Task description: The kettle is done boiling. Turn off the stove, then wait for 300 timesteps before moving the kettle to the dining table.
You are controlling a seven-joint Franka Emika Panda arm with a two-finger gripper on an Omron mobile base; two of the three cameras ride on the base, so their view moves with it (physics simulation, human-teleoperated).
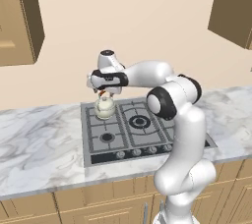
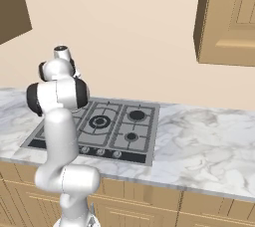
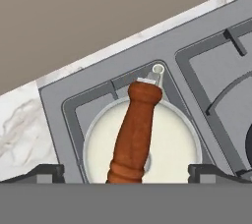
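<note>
Gripper (image 3: 126, 171) hangs wide open directly above the kettle (image 1: 105, 107), holding nothing, fingertips straddling its wooden handle bar (image 3: 134, 132). Kettle sits on the stove's (image 1: 142, 132) rear-left burner, left of frame centre. Descend straight, close squarely across the bar.

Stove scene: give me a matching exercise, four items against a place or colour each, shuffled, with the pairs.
Items:
1. kettle
2. stove knobs
3. kettle handle bar
4. gripper

Descriptions:
A. reddish-brown
B. in a row along the stove's front edge
C. on the rear left burner in the left base view
D. straddling the handle bar from above, fingertips on either side

Pairs: 1-C, 2-B, 3-A, 4-D
</note>
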